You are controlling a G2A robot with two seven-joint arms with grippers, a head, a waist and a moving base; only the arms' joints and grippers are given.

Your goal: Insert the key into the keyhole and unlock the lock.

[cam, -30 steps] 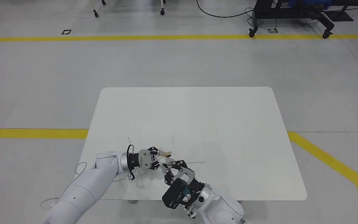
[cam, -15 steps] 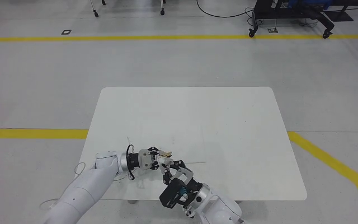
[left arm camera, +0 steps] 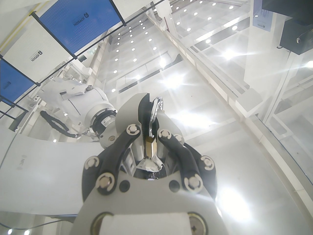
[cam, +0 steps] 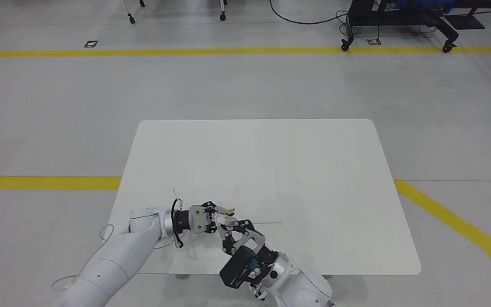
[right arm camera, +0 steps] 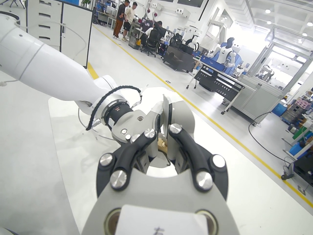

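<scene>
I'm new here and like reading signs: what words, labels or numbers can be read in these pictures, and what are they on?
Blue and white panels: a company mark, upside down in the left wrist view; brand names are not quoted here.
Pale poster: print too small to read.
Label on the right tool: cut off at the picture's edge, unreadable.
No numbers can be read.

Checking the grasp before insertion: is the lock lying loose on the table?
No, the lock is clamped in the left gripper, shackle poking past the tips.
</scene>
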